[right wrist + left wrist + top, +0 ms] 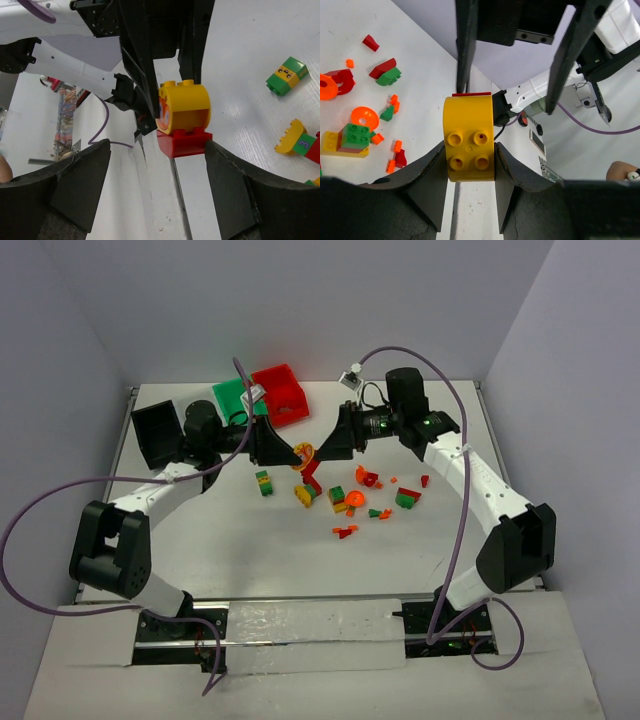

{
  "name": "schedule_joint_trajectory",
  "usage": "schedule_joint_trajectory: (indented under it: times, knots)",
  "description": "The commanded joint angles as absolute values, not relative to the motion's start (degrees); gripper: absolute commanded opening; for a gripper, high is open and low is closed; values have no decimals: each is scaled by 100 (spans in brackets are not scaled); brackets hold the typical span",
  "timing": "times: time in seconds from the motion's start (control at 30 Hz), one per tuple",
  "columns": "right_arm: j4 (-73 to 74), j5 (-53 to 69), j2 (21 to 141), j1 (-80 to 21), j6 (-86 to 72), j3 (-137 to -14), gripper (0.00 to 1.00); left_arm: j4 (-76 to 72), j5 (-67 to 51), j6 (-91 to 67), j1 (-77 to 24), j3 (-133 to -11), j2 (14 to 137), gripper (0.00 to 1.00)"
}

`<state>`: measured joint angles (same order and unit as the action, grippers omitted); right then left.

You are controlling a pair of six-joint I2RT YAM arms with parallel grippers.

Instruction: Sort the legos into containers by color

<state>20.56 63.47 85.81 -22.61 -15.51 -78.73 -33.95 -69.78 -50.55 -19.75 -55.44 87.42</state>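
one yellow lego, studs toward left tool

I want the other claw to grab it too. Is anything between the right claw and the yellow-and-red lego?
Nothing visible is in the way. The left claw holds the yellow lego with a red lego stuck on it, and the open right claw has its fingers either side of the red lego.
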Motion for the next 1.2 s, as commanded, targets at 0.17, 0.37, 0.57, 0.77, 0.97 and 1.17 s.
schedule_joint_trajectory:
  times: [0.17,0.37,0.57,0.77,0.97,1.17]
  knots:
    - [2374,6202,8849,-2311,-1177,-8102,80,-4351,-7136,-5513,-1995,-5485,8577,0]
    - [2342,6171,8768,-2296,-1144,-8038,73,-4018,-7108,-5242,-1995,-5502,8490,0]
    - [1905,6667,8780,-2364,-1386,-7977,63,-4367,-7102,-5501,-1995,-5432,8554,0]
    - [1942,6861,8926,-2457,-1318,-8082,53,-4863,-7137,-5939,-1995,-5370,8675,0]
    - [2085,6970,8982,-2470,-1183,-8121,33,-4996,-7112,-6047,-1978,-5370,8710,0]
    - [2300,6888,8933,-2452,-990,-8112,0,-4781,-7034,-5825,-1501,-5475,8698,0]
